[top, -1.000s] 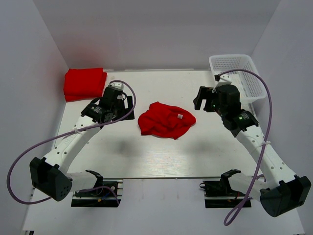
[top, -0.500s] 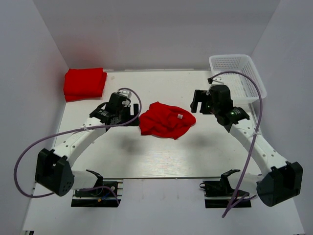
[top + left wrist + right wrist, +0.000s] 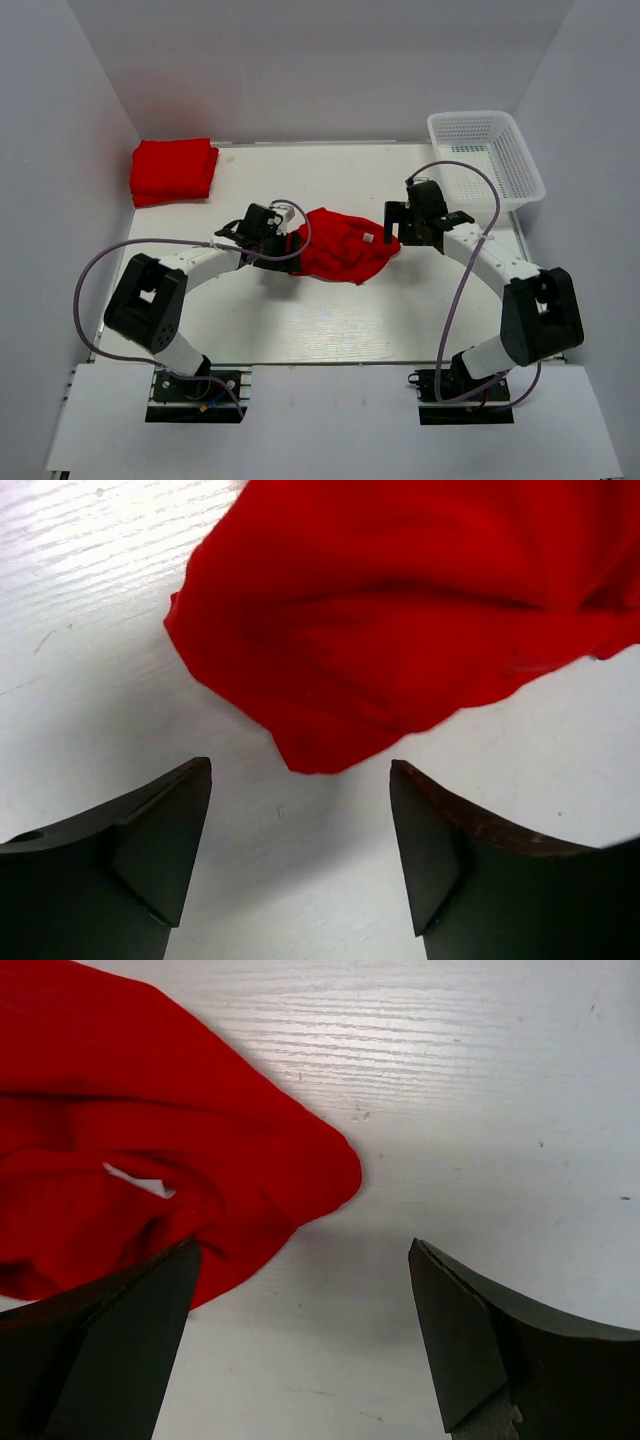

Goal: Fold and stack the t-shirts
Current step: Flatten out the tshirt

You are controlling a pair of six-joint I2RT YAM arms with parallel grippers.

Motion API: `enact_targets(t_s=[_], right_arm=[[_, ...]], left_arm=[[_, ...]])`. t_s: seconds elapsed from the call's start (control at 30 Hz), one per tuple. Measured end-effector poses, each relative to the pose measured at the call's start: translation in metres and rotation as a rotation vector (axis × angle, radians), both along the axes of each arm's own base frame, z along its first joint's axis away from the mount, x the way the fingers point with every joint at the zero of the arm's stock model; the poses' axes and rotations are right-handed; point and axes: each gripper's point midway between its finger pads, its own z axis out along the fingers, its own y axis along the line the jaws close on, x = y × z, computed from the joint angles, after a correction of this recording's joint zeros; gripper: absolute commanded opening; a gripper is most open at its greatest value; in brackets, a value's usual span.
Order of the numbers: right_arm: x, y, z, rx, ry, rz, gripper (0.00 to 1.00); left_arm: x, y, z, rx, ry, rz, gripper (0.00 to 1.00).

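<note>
The left claw (image 3: 300, 770) and the right claw (image 3: 305, 1245) stand released, holding nothing, at opposite edges of the crumpled bright red cloth t-shirt (image 3: 340, 250) on the white table (image 3: 300, 320). Closing on bunched layers can lift it twisted, I think; the folded red stack (image 3: 173, 170) lies at the far left.

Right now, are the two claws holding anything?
Left gripper: open, holding nothing, beside the crumpled t-shirt.
Right gripper: open, holding nothing.
</note>
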Motion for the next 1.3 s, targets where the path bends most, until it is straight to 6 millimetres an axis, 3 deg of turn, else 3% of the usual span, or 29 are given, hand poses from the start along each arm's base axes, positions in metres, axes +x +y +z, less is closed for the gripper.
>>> enact_targets(t_s=[0.17,0.3,0.4,0.43,0.47,0.67,0.73,0.8,0.87,1.17,1.3], right_arm=[[0.002,-0.002,-0.029,-0.009,0.076,-0.016,0.85],[0.005,0.002,-0.04,0.012,0.101,-0.009,0.8],[0.005,0.008,-0.044,0.037,0.111,0.01,0.77],[0.005,0.01,-0.046,0.048,0.114,0.019,0.75],[0.006,0.013,-0.047,0.059,0.115,0.027,0.75],[0.002,0.022,-0.063,0.099,0.157,0.064,0.63],[0.002,0.023,-0.066,0.102,0.163,0.073,0.52],[0.003,0.023,-0.067,0.103,0.163,0.078,0.31],[0.005,0.023,-0.066,0.106,0.153,0.077,0.01],[0.016,0.014,-0.057,0.076,0.102,0.039,0.0],[0.028,0.002,-0.016,0.052,-0.027,-0.005,0.0]], left_arm=[[0.001,-0.003,-0.02,0.009,0.03,-0.02,0.62],[0.005,-0.008,-0.022,-0.007,0.02,-0.029,0.37],[0.007,-0.011,-0.024,-0.02,0.014,-0.041,0.26],[0.007,-0.012,-0.024,-0.023,0.013,-0.043,0.1],[0.008,-0.012,-0.023,-0.026,0.012,-0.042,0.02],[0.013,-0.014,-0.02,-0.029,-0.005,-0.038,0.0],[0.014,-0.014,-0.019,-0.029,-0.01,-0.033,0.0],[0.016,-0.013,-0.013,-0.031,-0.027,-0.021,0.0],[0.02,-0.013,-0.001,-0.041,-0.058,-0.007,0.0],[0.039,-0.005,0.089,-0.091,-0.275,0.081,0.0],[0.051,0.003,0.126,-0.073,-0.349,0.131,0.0]])
